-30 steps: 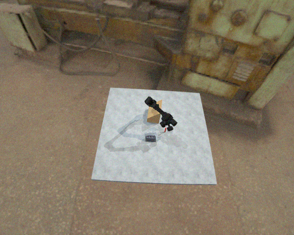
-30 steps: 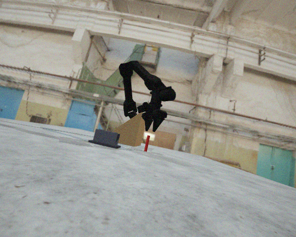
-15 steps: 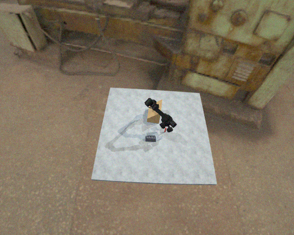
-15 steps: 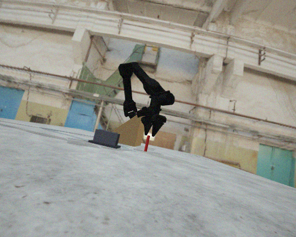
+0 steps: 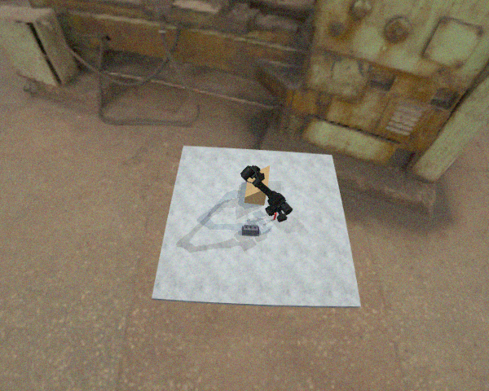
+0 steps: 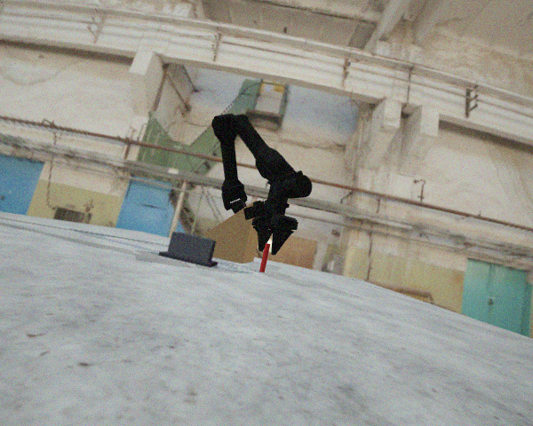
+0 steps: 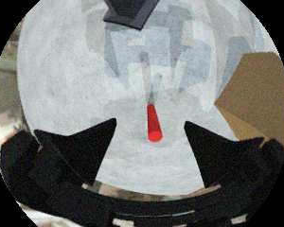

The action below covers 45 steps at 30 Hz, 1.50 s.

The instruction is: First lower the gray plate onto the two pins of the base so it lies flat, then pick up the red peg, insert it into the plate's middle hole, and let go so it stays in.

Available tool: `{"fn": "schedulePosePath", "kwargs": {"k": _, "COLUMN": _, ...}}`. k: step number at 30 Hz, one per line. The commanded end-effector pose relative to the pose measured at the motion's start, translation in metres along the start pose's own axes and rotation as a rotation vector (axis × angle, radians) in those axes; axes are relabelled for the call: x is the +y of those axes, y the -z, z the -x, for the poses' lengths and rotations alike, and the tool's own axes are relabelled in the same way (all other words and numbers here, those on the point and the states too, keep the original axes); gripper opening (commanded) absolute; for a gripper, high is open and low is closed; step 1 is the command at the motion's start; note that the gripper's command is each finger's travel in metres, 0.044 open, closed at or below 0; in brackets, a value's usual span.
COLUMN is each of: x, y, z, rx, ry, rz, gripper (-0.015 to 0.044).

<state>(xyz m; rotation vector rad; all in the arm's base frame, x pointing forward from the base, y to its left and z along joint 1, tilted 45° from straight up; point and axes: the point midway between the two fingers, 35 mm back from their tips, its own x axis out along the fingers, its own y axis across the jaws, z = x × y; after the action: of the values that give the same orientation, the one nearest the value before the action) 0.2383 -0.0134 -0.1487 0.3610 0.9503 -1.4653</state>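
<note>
The gray plate (image 5: pixel 250 230) (image 6: pixel 191 248) sits flat on the dark base in the top and exterior views. The wrist view shows only a part of this dark stack (image 7: pixel 130 11) at the top edge, with its holes and pins hidden. The red peg (image 5: pixel 275 216) (image 6: pixel 264 260) (image 7: pixel 152 122) stands upright on the white surface beside the stack. My gripper (image 5: pixel 276 214) (image 6: pixel 267 251) (image 7: pixel 150 123) points down, open, with its fingertips on either side of the peg's top. Gaps show between the peg and both fingers in the wrist view.
A tan wedge-shaped block (image 5: pixel 255 197) (image 6: pixel 242 238) (image 7: pixel 256 95) stands behind the stack, near the arm's base, and at the right in the wrist view. The white square surface (image 5: pixel 253 273) carries everything, and the arm's shadows fall across it.
</note>
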Motion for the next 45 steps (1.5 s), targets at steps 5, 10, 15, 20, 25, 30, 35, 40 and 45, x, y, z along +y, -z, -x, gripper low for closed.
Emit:
{"fn": "schedulePosePath", "kwargs": {"k": 5, "x": -0.002, "y": -0.001, "z": -0.013, "rx": -0.006, "ry": 0.003, "rz": 0.005, "gripper": 0.0440}}
{"fn": "schedulePosePath", "kwargs": {"k": 10, "x": -0.002, "y": -0.001, "z": -0.013, "rx": -0.006, "ry": 0.003, "rz": 0.005, "gripper": 0.0335}}
{"fn": "schedulePosePath", "kwargs": {"k": 15, "x": -0.002, "y": -0.001, "z": -0.013, "rx": -0.006, "ry": 0.003, "rz": 0.005, "gripper": 0.0204}}
{"fn": "schedulePosePath", "kwargs": {"k": 20, "x": -0.002, "y": -0.001, "z": -0.013, "rx": -0.006, "ry": 0.003, "rz": 0.005, "gripper": 0.0073}}
{"fn": "schedulePosePath", "kwargs": {"k": 25, "x": -0.002, "y": -0.001, "z": -0.013, "rx": -0.006, "ry": 0.003, "rz": 0.005, "gripper": 0.0000}}
{"fn": "schedulePosePath", "kwargs": {"k": 30, "x": -0.002, "y": -0.001, "z": -0.013, "rx": -0.006, "ry": 0.003, "rz": 0.005, "gripper": 0.0000}}
{"fn": "schedulePosePath", "kwargs": {"k": 35, "x": -0.001, "y": 0.000, "z": -0.006, "rx": -0.004, "ry": 0.002, "rz": 0.005, "gripper": 0.0000}}
{"fn": "schedulePosePath", "kwargs": {"k": 40, "x": 0.001, "y": 0.000, "z": 0.009, "rx": -0.002, "ry": 0.000, "rz": 0.006, "gripper": 0.0000}}
{"fn": "schedulePosePath", "kwargs": {"k": 45, "x": 0.003, "y": 0.000, "z": 0.024, "rx": -0.001, "ry": -0.001, "rz": 0.006, "gripper": 0.0000}}
